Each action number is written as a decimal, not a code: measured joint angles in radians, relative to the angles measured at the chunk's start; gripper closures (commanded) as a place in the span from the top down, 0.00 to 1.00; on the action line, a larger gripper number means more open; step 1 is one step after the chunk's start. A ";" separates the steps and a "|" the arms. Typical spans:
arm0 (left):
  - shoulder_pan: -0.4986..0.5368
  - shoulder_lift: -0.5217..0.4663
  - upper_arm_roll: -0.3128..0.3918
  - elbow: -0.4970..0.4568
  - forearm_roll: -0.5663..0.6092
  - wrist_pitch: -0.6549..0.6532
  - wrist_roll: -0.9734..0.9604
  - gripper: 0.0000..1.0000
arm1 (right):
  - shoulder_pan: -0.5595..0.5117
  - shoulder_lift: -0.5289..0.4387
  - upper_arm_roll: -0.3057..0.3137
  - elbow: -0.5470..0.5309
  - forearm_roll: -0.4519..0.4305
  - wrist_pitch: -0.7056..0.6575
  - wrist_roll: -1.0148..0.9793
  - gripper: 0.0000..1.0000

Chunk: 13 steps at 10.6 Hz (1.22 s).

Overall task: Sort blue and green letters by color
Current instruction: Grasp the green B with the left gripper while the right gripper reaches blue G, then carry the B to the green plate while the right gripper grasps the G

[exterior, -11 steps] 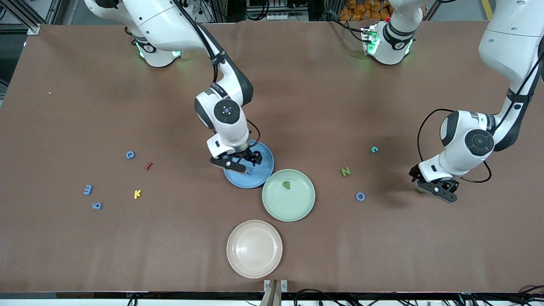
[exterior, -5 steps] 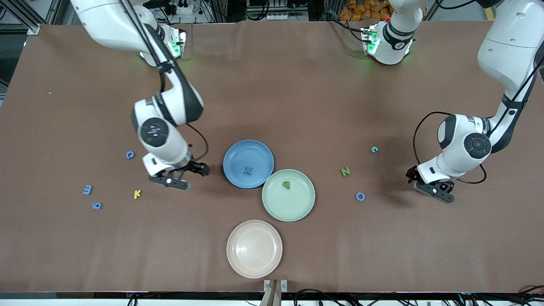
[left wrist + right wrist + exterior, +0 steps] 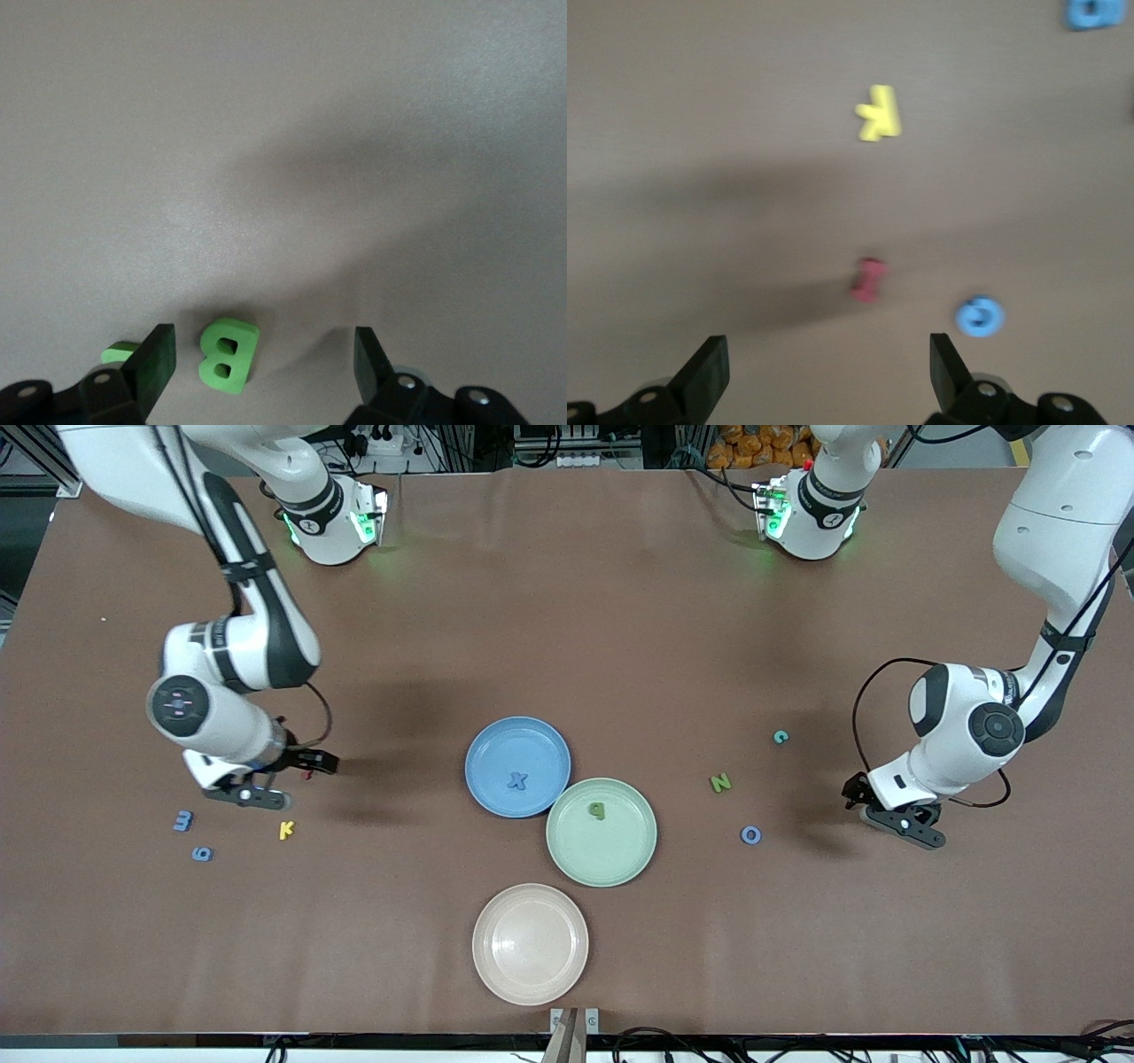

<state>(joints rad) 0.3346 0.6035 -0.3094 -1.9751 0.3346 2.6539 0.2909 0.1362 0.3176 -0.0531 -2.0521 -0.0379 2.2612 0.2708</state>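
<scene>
A blue X [image 3: 517,781] lies in the blue plate [image 3: 496,740]. An olive green p [image 3: 597,810] lies in the green plate [image 3: 620,859]. A green N [image 3: 720,783], a blue O [image 3: 750,834] and a teal c [image 3: 780,736] lie toward the left arm's end. A blue 3 [image 3: 183,820] and a blue 6 [image 3: 202,854] lie toward the right arm's end. My left gripper [image 3: 886,812] is low and open around a green B [image 3: 229,354], which lies on the table between the fingers of the gripper [image 3: 262,350]. My right gripper [image 3: 275,779] is open and empty [image 3: 828,354]. It is over the table beside a round blue letter [image 3: 980,316].
A yellow K [image 3: 285,830] and a small red squiggle [image 3: 868,279] lie near my right gripper. A beige plate [image 3: 530,943] stands nearest the front camera. A second green piece [image 3: 120,352] shows partly past one left finger.
My right gripper has left the blue plate, where the blue X now lies, and swung to the right arm's end of the table. My left gripper has shifted slightly.
</scene>
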 measured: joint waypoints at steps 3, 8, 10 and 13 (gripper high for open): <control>0.011 0.002 0.000 -0.001 -0.003 -0.001 0.000 0.86 | -0.117 -0.068 0.001 -0.092 -0.001 0.039 -0.145 1.00; 0.018 0.006 0.000 -0.002 -0.003 -0.009 0.000 0.66 | -0.200 -0.081 0.001 -0.281 -0.002 0.302 -0.221 1.00; 0.020 0.008 0.000 -0.002 -0.003 -0.011 0.000 0.44 | -0.215 -0.075 0.002 -0.325 -0.002 0.371 -0.227 1.00; 0.020 0.007 -0.004 -0.001 -0.007 -0.012 0.000 0.06 | -0.225 -0.028 0.002 -0.357 -0.002 0.477 -0.227 1.00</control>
<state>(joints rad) 0.3549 0.6104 -0.3135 -1.9763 0.3277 2.6415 0.2909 -0.0884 0.2898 -0.0510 -2.4095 -0.0397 2.7378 0.0433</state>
